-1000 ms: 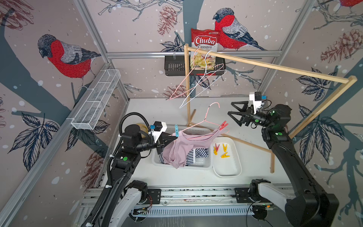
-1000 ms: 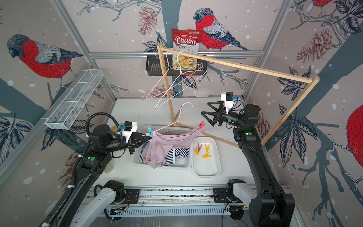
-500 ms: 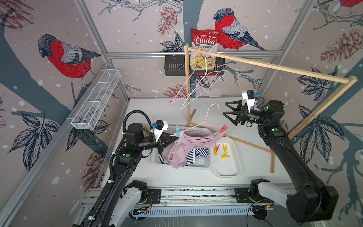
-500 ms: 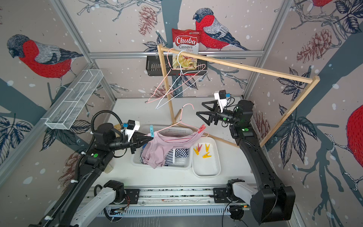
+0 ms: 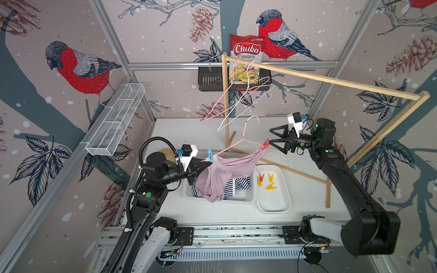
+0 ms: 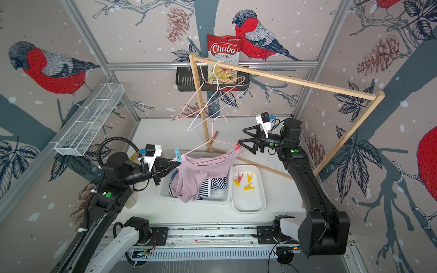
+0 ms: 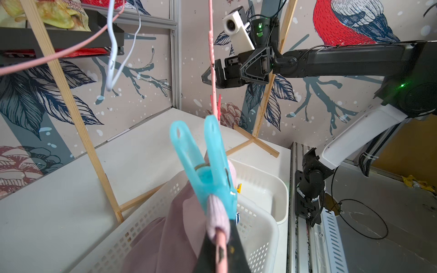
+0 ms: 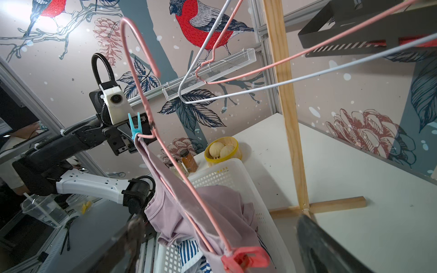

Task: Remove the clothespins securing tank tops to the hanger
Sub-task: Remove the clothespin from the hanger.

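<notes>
My left pincer point(image 5: 207, 164): shut tight on the end of the pink hanger point(image 5: 244, 141).
My right pincer point(image 5: 271, 136): wide open, close to the red peg point(image 5: 265, 144), not squeezing it.
Teal peg point(image 5: 209, 154): clipped on the hanger just by my left pincer.
Pink top point(image 5: 222, 177): pegged to the hanger, drooping into the white basket point(image 5: 236, 201).
Loose pegs point(image 5: 270, 187): in the white tray point(image 5: 274, 203).

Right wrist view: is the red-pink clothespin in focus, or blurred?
Right wrist view: red-pink plastic clothespin slightly soft but readable; right claw fingers blurred, dark. Left wrist view: teal plastic clothespin close, slightly soft. Both top views: sharp throughout.
</notes>
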### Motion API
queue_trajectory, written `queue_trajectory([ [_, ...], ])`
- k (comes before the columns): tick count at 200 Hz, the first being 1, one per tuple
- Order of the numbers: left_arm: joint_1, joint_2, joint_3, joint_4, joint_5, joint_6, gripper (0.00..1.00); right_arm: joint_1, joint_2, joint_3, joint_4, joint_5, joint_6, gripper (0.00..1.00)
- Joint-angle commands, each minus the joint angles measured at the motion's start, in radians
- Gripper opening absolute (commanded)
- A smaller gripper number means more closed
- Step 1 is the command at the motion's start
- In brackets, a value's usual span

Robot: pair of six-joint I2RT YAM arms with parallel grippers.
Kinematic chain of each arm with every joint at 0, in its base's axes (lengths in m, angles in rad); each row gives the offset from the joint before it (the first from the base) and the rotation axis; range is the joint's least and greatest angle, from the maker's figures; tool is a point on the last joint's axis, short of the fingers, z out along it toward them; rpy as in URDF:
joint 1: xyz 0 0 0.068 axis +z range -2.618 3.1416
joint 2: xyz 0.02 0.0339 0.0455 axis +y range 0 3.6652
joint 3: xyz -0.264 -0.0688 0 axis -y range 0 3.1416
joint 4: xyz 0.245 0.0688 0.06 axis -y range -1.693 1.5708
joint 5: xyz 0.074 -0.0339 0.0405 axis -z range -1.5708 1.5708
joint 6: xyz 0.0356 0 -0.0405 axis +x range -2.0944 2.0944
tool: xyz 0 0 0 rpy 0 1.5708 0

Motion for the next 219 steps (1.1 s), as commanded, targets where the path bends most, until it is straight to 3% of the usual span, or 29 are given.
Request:
queue_trajectory([
  [1,0.003,0.002,0.027,0.074,-0.025,-0.016,0.0,-0.006,0.016,-0.001,-0.035,-0.049,-0.056,1.0],
  [26,0.002,0.01,0.056,0.054,0.0,-0.003,0.0,-0.007,0.051,0.025,-0.107,-0.071,-0.114,1.0],
  [70,0.002,0.033,0.105,0.003,0.035,0.029,0.0,0.016,0.069,0.035,-0.065,-0.105,-0.097,1.0],
  [117,0.002,0.065,0.134,-0.048,0.069,0.058,0.0,0.027,0.084,0.094,-0.156,-0.166,-0.167,0.91],
  [173,0.002,0.066,0.157,-0.063,0.084,0.07,0.0,0.004,0.134,0.155,-0.394,-0.25,-0.361,0.74],
  [219,0.002,0.081,0.175,-0.087,0.094,0.089,0.0,-0.022,0.204,0.26,-0.747,-0.333,-0.69,0.64],
])
